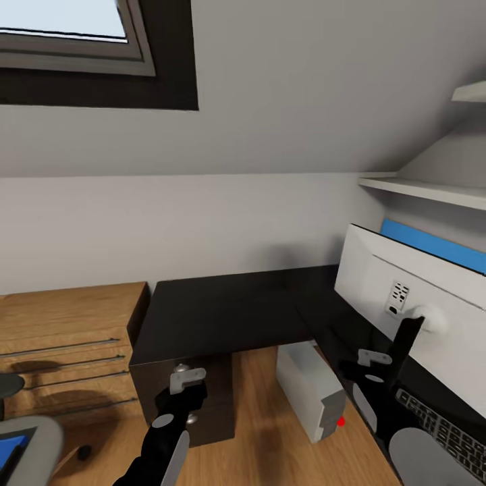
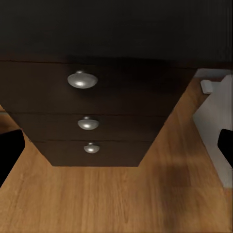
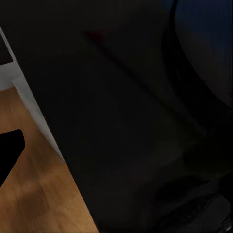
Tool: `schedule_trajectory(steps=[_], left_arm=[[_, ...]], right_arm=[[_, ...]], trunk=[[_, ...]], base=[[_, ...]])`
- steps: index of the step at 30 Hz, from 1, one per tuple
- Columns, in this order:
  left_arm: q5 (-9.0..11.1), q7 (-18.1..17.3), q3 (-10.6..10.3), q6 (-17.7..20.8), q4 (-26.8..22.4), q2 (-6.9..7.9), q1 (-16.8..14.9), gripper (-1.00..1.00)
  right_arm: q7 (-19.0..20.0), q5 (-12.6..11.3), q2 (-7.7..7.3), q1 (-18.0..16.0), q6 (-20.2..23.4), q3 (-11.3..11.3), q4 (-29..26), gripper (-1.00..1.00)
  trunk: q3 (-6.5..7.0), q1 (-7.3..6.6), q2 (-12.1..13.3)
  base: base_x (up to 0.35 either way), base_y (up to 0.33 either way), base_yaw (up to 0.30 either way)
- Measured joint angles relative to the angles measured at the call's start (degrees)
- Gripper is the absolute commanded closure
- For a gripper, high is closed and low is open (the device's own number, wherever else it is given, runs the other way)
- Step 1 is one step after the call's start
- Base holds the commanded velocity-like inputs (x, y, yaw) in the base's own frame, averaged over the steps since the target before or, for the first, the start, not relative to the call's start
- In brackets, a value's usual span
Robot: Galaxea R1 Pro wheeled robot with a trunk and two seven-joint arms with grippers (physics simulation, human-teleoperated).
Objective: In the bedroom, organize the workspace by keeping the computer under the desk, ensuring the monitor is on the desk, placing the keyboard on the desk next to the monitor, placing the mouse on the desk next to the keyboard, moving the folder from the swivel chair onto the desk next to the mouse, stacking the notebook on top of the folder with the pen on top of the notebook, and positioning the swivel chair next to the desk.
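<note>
Ahead, a black L-shaped counter (image 1: pixel 229 304) filled the attic corner. On it stood the monitor (image 1: pixel 432 304), white back showing, with the keyboard (image 1: pixel 445 428) beside its stand. The grey computer (image 1: pixel 312 391) sat on the floor beneath, near the black drawers (image 2: pixel 87 121). The left gripper (image 2: pixel 116 150) had its fingers (image 2: pixel 9 150) spread wide, holding nothing. Whether the right gripper's (image 1: pixel 374 364) fingers were apart, I cannot tell.

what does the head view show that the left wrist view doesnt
Head view: the skylight, the black desk top, the monitor seen from its white back, the keyboard at the lower right edge, a bit of blue folder on the swivel chair, and both arms.

Left wrist view: the three round knobs on the drawer fronts, seen close.

Both: the black drawer unit, the grey computer and the wood floor.
</note>
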Motion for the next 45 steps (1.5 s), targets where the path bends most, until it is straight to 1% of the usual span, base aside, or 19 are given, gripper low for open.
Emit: schedule_trajectory(steps=[8, 20, 24, 25, 27, 31, 41, 45], left_arm=[[0.02, -0.06, 0.0, -0.06, 0.0, 0.0, 0.0, -1.0], [0.16, 0.06, 0.04, -0.18, -0.08, 0.0, 0.0, -1.0], [0.17, 0.09, 0.07, -0.19, -0.09, 0.0, 0.0, -1.0], [0.17, 0.1, 0.08, -0.19, -0.09, 0.0, 0.0, -1.0], [0.17, 0.1, 0.09, -0.19, -0.09, 0.0, 0.0, -1.0], [0.17, 0.04, 0.09, -0.19, -0.07, 0.0, 0.0, -1.0], [0.17, -0.08, 0.16, -0.24, 0.07, 0.0, 0.0, -1.0], [0.19, -0.11, 0.17, -0.22, 0.08, 0.0, 0.0, -1.0]], right_arm=[[0.05, -0.02, 0.04, 0.0, 0.01, 0.0, 0.01, -1.0], [-0.25, -0.18, 0.77, 0.0, 1.27, 0.07, 0.07, -1.0], [-0.26, -0.71, 0.9, 0.0, 3.07, 0.02, 0.05, -1.0], [-0.23, -1.88, 0.95, 0.0, 5.05, -0.01, 0.03, -1.0], [-0.25, -2.79, 0.98, 0.0, 6.07, -0.02, 0.0, -1.0], [-0.39, -3.47, 0.99, 0.0, 6.69, 0.02, -0.05, -1.0], [-1.3, -4.12, 0.99, 0.0, 6.98, -0.03, -0.13, -1.0], [-1.38, -4.24, 1.02, 0.0, 6.95, -0.03, -0.21, -1.0]], trunk=[[0.06, 0.0, 0.0], [0.07, 0.0, 0.0], [0.07, 0.0, 0.0], [0.07, 0.0, 0.0], [0.07, 0.0, 0.0], [0.07, 0.0, 0.0], [0.07, 0.0, 0.0], [0.07, 0.02, 0.0]], base=[[0.0, 0.0, -0.055], [0.0, 0.0, -0.004], [0.0, 0.0, 0.0], [0.0, 0.0, 0.0], [0.0, 0.0, 0.0], [0.0, 0.0, 0.0], [-0.004, 0.001, 0.0], [-0.162, 0.065, 0.0]])
